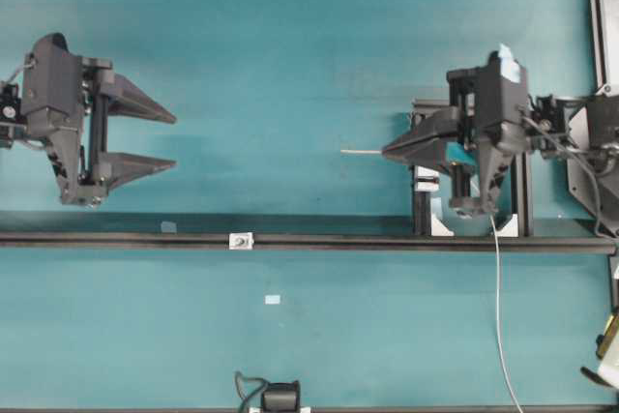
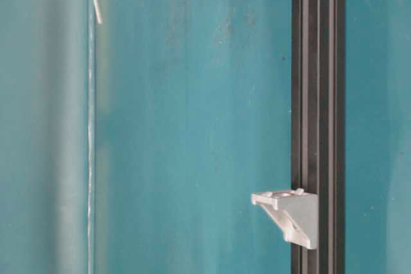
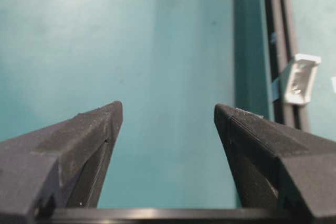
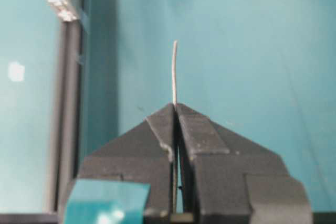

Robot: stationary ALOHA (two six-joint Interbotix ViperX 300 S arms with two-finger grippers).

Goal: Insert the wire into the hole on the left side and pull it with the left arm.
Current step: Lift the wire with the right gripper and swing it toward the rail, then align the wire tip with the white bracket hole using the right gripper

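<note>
Status: early stage. The wire [image 1: 363, 152] is secured but not yet presented to the hole [image 1: 239, 240]; insertion and the pull both remain to be done.

Right claw [image 1: 387, 152]: closed tight on the wire. In the right wrist view the two fingers meet along their full length, with the wire emerging from the seam at the tips. A short free end projects beyond the tips toward the left of the scene. The rest of the wire trails off behind the claw and runs down toward the near edge of the counter [image 1: 290, 45].

Left claw [image 1: 172, 140]: fully open and holding nothing. It sits at the far left, its two pointed fingers facing right, well apart from the wire tip and from the hole.

The hole: it lies in a tiny white block mounted on the black rail [image 1: 387, 242] that runs left to right across the counter. The block is to the left of and nearer than the wire tip, with clear counter between them. The wire tip is not lined up with it.

Condition of the wire: very thin, silvery-grey, pale against the teal surface. The projecting end is nearly straight, with a slight bend toward the tip visible from the right wrist view. In my judgement that bend and the smallness of the hole will demand careful aiming.
</note>
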